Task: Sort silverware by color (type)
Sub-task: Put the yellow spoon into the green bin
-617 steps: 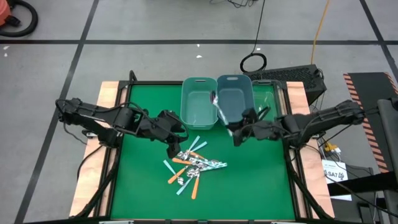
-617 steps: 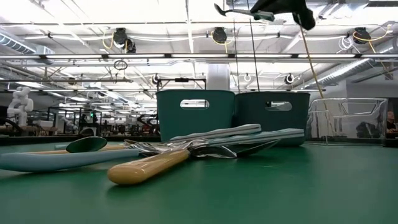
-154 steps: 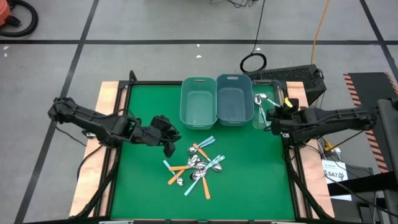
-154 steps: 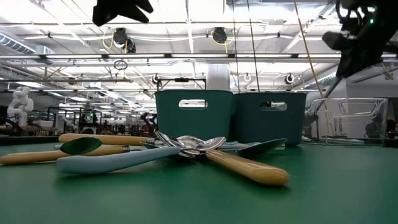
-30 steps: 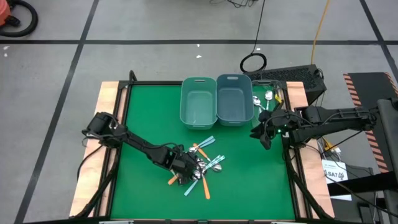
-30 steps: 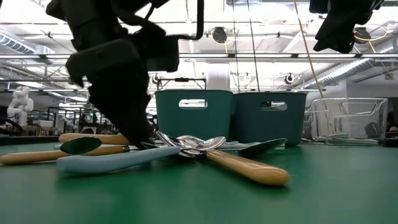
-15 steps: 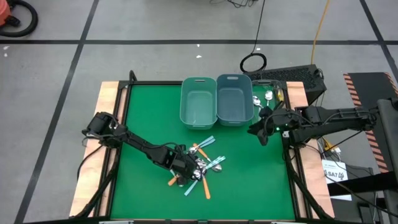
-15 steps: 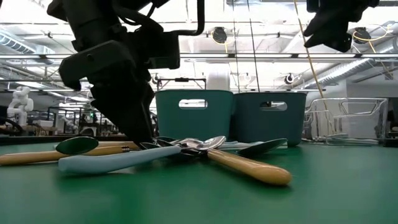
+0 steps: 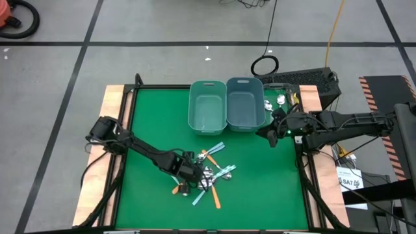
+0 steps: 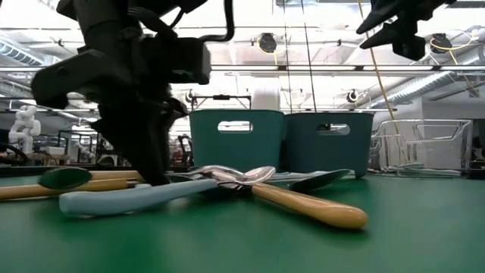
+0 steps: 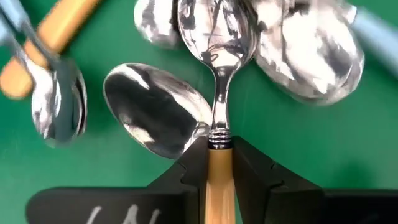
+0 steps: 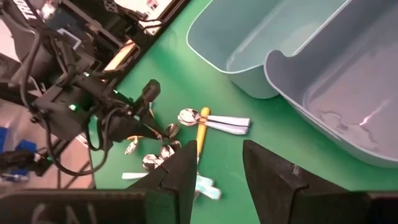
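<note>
left gripper (image 11: 219,163) down in spoon pile (image 9: 205,174), fingers pinched round orange-handled spoon (image 11: 219,180) right behind its neck. lift straight, slow, neighbours overlap bowl. right gripper (image 12: 219,163) empty, open, hovering beside bins (image 9: 227,105).

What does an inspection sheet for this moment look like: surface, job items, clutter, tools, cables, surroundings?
Surface: green mat on a wood-edged table.
Job's things: pile of spoons with orange and light blue handles at mid-mat; two spoons lie right of the bins.
Clutter: two teal bins side by side at the far edge, nothing seen inside.
Grippers: left tool down in the pile, fingers against an orange-handled spoon; right tool open, empty, raised near the right bin.
Cables: black coil and yellow lead on the floor.
Surroundings: taped floor; lab hall behind.
</note>
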You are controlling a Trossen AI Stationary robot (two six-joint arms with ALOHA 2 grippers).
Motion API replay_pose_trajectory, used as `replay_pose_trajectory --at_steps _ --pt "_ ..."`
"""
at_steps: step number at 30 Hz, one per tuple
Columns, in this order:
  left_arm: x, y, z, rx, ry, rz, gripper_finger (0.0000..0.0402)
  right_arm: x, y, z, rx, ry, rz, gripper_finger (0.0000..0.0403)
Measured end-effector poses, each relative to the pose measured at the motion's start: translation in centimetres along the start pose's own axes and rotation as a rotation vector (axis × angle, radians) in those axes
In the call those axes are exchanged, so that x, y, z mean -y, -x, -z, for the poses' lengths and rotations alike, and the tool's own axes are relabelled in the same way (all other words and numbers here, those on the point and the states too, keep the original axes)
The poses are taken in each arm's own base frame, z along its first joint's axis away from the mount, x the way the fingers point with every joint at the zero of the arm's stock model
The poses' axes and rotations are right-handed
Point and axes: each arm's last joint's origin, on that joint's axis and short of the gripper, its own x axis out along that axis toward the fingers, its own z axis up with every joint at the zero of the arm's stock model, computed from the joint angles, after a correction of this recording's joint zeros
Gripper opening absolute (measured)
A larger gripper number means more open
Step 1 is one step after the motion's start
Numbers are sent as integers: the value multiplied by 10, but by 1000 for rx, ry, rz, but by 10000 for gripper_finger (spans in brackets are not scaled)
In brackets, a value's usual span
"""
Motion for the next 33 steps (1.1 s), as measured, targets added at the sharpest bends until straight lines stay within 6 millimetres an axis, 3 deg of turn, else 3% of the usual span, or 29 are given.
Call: replay_pose_trajectory --at_steps 10,24,33 --pt "-13 25 -5 34 79 4 43 -9 2 -8 76 -72 -103 125" --pt "-33 65 -57 231 280 19 43 -8 16 -11 129 14 -159 125" --pt "-52 110 -97 448 473 -83 43 -1 43 -11 193 25 -225 125"
